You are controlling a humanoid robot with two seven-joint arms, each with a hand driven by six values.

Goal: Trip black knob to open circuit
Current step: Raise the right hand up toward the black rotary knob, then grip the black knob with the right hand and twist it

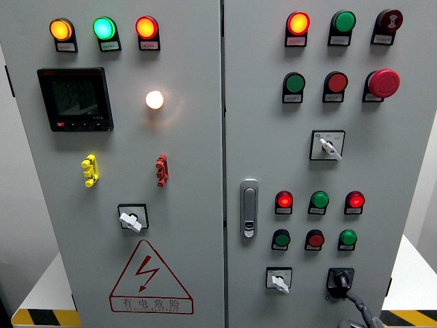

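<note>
On the right cabinet door (pixel 328 164), the black knob (pixel 339 280) sits at about five o'clock, just right of a white switch (pixel 278 281). The right hand (pixel 358 311) rises from the bottom edge, one finger (pixel 349 297) touching the knob; whether it grips, I cannot tell.

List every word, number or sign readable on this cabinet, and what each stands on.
"有电危险", under a lightning bolt: red warning triangle on the left door.
Tags under the lamps and buttons, e.g. under the orange lamp: too small to read.
Meter screen: dark, nothing legible.
Black knob: no readable text.
</note>
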